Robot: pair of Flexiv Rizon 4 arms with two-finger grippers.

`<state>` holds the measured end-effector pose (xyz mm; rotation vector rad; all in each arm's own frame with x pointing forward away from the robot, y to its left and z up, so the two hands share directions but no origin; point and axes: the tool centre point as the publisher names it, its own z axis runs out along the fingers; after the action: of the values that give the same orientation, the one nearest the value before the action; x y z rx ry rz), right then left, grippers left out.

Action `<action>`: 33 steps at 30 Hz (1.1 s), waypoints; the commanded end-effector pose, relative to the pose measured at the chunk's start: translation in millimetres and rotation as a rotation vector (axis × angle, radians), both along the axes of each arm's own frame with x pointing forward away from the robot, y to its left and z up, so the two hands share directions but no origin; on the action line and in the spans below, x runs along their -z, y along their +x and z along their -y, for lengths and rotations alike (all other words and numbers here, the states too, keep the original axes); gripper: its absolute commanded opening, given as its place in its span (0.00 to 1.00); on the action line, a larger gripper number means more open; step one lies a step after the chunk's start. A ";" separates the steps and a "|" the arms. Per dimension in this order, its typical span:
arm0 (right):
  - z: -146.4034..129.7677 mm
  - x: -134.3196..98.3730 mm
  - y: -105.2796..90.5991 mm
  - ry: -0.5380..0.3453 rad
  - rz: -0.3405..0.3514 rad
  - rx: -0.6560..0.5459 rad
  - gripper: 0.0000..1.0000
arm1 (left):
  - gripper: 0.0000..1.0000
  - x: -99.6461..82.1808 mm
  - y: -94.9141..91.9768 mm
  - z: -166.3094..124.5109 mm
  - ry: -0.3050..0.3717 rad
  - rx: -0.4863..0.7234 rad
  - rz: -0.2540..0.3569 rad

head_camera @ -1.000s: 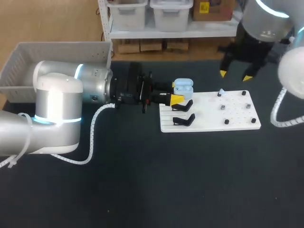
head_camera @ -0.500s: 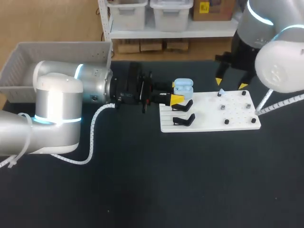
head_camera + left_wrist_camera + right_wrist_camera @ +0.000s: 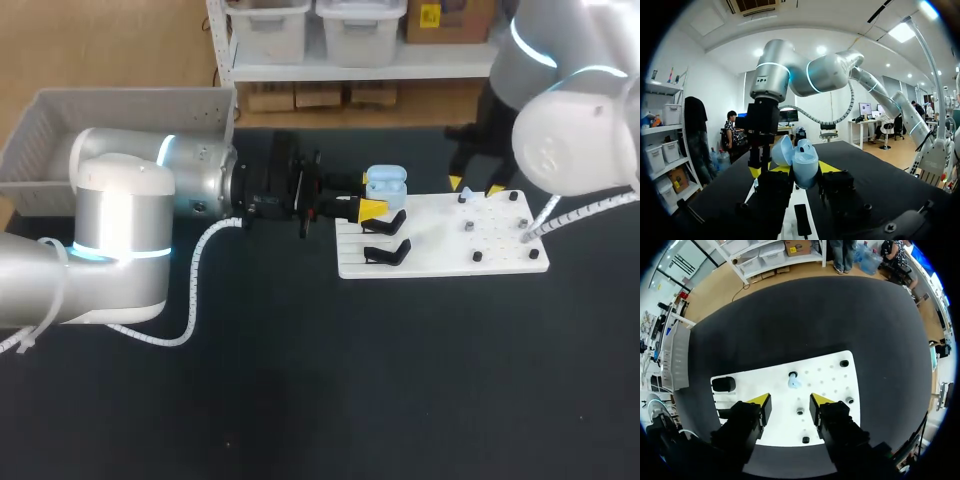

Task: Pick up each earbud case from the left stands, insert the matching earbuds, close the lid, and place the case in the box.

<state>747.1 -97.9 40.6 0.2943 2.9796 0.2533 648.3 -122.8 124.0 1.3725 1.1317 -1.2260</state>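
Right gripper (image 3: 475, 185) has dropped, fingers spread, above the blue earbud (image 3: 794, 383); left gripper (image 3: 802, 170) apparently pinches the open earbud case (image 3: 799, 161).

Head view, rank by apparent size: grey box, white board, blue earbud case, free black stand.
1. grey box, even partly hidden
2. white board
3. blue earbud case and free black stand: they look about alike, so not ranked

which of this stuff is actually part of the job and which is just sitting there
Job:
earbud case, lid open, in left claw
blue earbud on its peg, ahead of the open right claw
grey box
white board

Just there:
empty black stand
bare pegs
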 end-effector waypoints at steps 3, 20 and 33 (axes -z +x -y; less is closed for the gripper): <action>-0.2 6.0 4.3 0.009 -0.009 -0.004 0.47 | 0.00 0.9 -1.3 0.0 -0.003 -0.005 0.003; -1.3 22.8 10.9 0.040 -0.040 0.009 0.43 | 0.00 0.9 -1.3 0.0 -0.003 -0.005 0.003; 1.1 25.5 14.1 0.049 -0.042 0.022 0.33 | 0.00 0.9 -1.3 0.0 -0.003 -0.005 0.003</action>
<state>760.4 -98.3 15.3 0.3403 3.0128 0.3217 648.3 -122.8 124.0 1.3725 1.1317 -1.2260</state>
